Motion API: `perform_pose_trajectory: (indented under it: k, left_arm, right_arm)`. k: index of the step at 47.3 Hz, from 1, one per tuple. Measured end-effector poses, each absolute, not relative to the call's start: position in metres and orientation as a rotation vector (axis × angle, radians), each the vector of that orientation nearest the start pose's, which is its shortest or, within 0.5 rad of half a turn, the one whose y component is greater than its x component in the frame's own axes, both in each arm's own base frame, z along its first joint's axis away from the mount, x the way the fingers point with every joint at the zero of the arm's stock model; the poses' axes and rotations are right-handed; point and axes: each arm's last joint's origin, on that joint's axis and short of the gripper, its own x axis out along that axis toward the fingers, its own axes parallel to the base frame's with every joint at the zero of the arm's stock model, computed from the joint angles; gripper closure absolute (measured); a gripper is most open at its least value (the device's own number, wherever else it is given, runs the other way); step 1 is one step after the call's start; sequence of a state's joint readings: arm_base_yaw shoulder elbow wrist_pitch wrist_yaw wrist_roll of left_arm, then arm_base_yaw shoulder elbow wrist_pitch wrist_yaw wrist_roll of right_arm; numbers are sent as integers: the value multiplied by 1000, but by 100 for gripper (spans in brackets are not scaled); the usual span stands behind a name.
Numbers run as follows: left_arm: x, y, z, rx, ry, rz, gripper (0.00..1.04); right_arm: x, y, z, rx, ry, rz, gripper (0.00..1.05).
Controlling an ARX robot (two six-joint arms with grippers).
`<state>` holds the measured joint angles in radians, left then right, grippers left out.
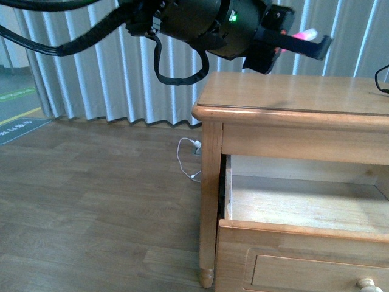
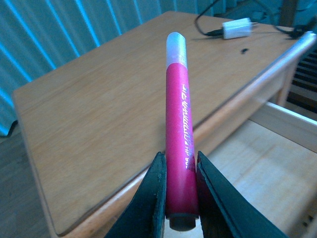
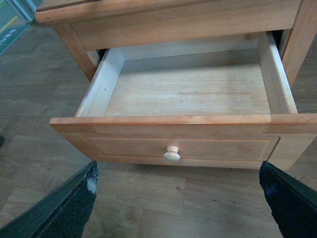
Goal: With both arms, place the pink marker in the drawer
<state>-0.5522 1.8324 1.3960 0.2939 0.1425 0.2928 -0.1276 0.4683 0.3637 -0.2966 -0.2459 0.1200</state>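
Drawer (image 3: 163, 119) is open and empty, right jaws spread wide in front of it. Left jaws pinch the pink marker (image 2: 181, 129) above the cabinet's top surface (image 2: 94, 114) (drop-in not yet done).

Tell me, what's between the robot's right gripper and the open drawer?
Only bare wooden floor. In the right wrist view the open right gripper hangs before the drawer front, nothing in the gap. The pink marker sits in the left gripper.
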Motion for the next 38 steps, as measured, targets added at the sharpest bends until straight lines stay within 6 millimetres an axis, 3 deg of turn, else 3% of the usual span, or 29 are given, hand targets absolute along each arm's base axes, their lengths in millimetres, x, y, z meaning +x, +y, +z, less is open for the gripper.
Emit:
perform_pose_trajectory:
  k: [6,11,25,38]
  left_arm:
    - [344,-233,287,357,41,-784,90]
    - [339,-237,269,392,79,-812,90]
    - [356,-259,214,448,189,-837,90]
    - [368,-281,186,457,235,-866,90]
  right_arm:
    - [122,-9,219,193,401,93,9]
    - [122,-9,219,193,401,93,9]
    - [122,-9,219,193,401,93,9]
    - [122,-9,219,193,401,93,9]
